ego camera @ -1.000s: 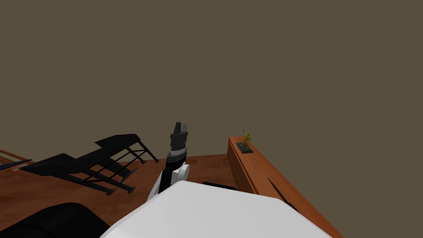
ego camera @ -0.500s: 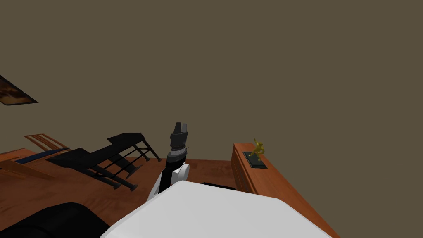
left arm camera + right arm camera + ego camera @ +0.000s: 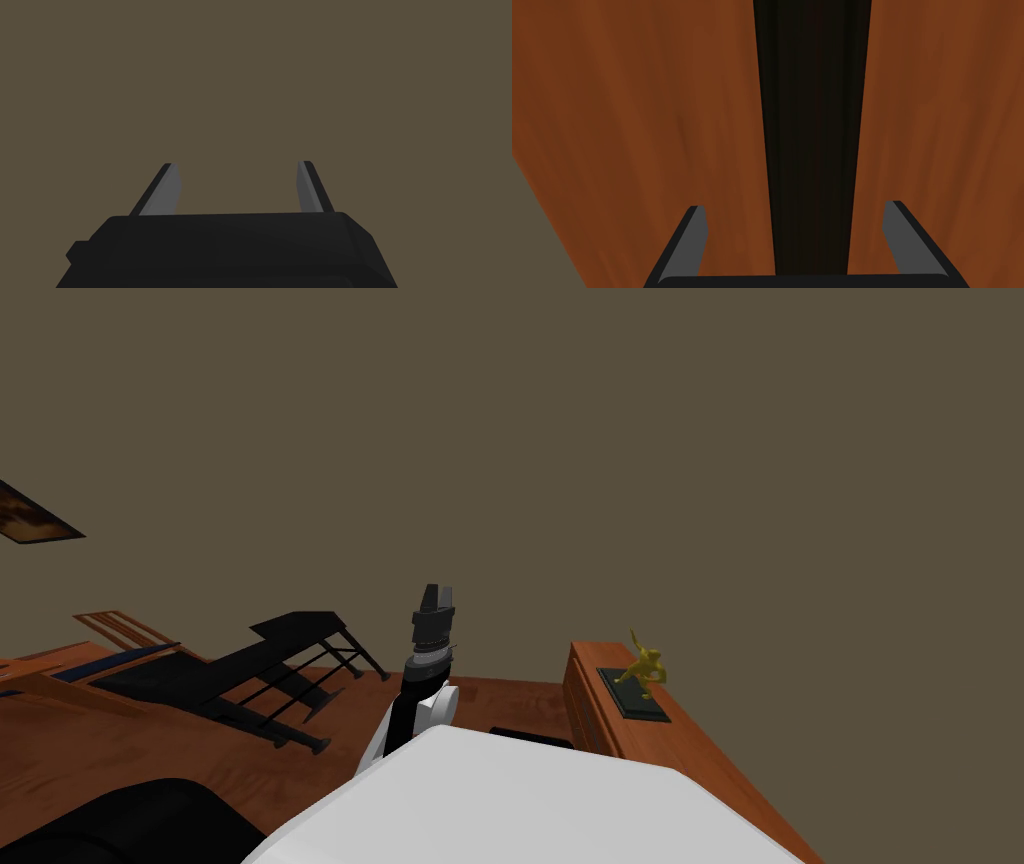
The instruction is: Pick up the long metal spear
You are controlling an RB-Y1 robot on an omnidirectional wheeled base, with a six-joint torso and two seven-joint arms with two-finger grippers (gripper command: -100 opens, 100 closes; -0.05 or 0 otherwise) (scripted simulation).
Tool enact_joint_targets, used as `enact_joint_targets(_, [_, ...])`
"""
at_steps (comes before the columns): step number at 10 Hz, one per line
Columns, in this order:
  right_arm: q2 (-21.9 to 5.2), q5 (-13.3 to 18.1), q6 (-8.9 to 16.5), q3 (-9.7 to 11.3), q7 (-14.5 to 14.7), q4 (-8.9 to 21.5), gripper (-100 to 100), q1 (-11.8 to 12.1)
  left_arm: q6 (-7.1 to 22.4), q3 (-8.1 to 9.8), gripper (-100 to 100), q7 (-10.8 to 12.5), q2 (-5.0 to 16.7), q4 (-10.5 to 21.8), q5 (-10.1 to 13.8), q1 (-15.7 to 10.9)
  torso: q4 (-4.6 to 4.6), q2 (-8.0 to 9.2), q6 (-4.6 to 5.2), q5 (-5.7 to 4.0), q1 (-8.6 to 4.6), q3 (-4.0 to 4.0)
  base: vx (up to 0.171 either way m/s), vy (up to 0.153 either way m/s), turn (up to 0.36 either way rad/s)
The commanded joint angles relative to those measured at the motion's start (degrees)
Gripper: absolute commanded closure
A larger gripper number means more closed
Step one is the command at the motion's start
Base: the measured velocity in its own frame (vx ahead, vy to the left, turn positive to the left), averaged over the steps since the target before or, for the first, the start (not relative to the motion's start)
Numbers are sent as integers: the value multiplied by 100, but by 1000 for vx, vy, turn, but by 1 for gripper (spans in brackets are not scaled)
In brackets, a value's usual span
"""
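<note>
My left gripper (image 3: 437, 588) is raised in front of me, pointing at the olive-brown wall, and its fingers (image 3: 170, 187) stand open with nothing between them. My right gripper (image 3: 794, 206) is open too, close over a reddish-brown wooden surface (image 3: 637, 125). A broad dark band (image 3: 812, 135) runs along that surface between the fingers; I cannot tell what it is. A reddish wooden sideboard (image 3: 600, 718) stands at my right, with a small gold figurine (image 3: 645, 668) on a dark base on its top.
A black low bench with rails (image 3: 290, 638) stands on the wooden floor (image 3: 150, 748) to the left. Behind it lies a slatted wooden piece (image 3: 120, 626). A picture frame (image 3: 30, 518) hangs at far left. A black rounded shape (image 3: 130, 818) sits by my lower left.
My view has swung: the figurine and sideboard slid right and nearer, and the frame came in at left. A thin dark shaft on the sideboard top passed out of the picture. The left arm kept its pose.
</note>
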Motion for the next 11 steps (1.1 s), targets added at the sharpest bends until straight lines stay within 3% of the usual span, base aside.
enact_joint_targets(1, [194,21,144,2,10,48,-100,-93,0,0,0,0,0,0,0,0,0,0,0,0,0,0,-27,-53,65])
enact_joint_targets(5, [436,47,323,4,22,108,-100,-209,0,0,0,0,0,0,0,-1,7,29,0,-5,-22,17,-41,-54,32])
enact_joint_targets(7, [403,48,381,12,-15,12,-100,-166,0,0,0,0,0,0,0,0,6,24,1,-4,-14,15,-14,-19,2])
enact_joint_targets(8, [410,47,366,10,-3,33,100,-174,0,0,0,0,0,0,0,0,5,19,1,-2,-7,11,0,0,0])
enact_joint_targets(11, [422,50,346,16,-2,20,100,-171,0,0,0,0,0,0,0,0,7,22,0,-7,-32,14,0,3,-1])
